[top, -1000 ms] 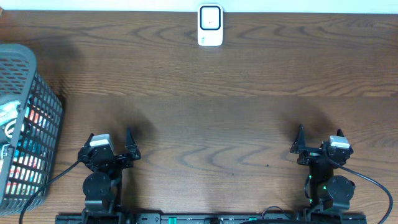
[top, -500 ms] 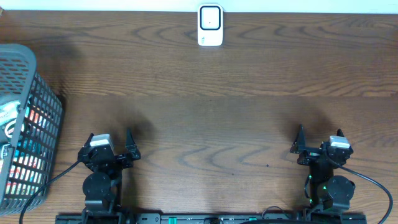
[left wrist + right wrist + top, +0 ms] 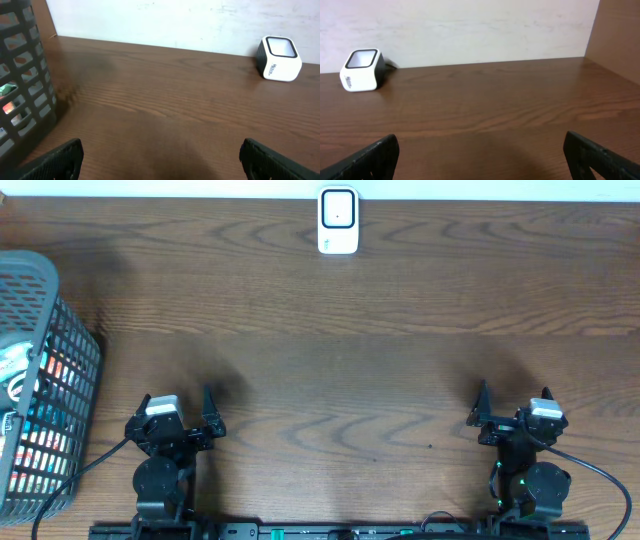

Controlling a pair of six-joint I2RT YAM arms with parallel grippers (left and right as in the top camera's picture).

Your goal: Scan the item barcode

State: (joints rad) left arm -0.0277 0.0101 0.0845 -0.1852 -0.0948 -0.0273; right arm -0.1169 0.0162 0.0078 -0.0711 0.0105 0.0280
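The white barcode scanner (image 3: 338,221) stands upright at the table's far edge, centre; it also shows in the left wrist view as the scanner (image 3: 279,58) and in the right wrist view as the scanner (image 3: 362,70). Colourful packaged items (image 3: 48,438) lie inside the grey mesh basket (image 3: 40,265) at the left edge; no barcode shows. My left gripper (image 3: 177,412) rests near the front edge, right of the basket, open and empty (image 3: 161,152). My right gripper (image 3: 513,406) sits at the front right, also open with nothing between its fingers (image 3: 480,147).
The basket wall (image 3: 35,100) rises close to the left gripper's left side. A white wall runs behind the table's far edge. A brown side panel (image 3: 615,30) stands at the right end of the table. Dark wood tabletop (image 3: 340,360) lies between grippers and scanner.
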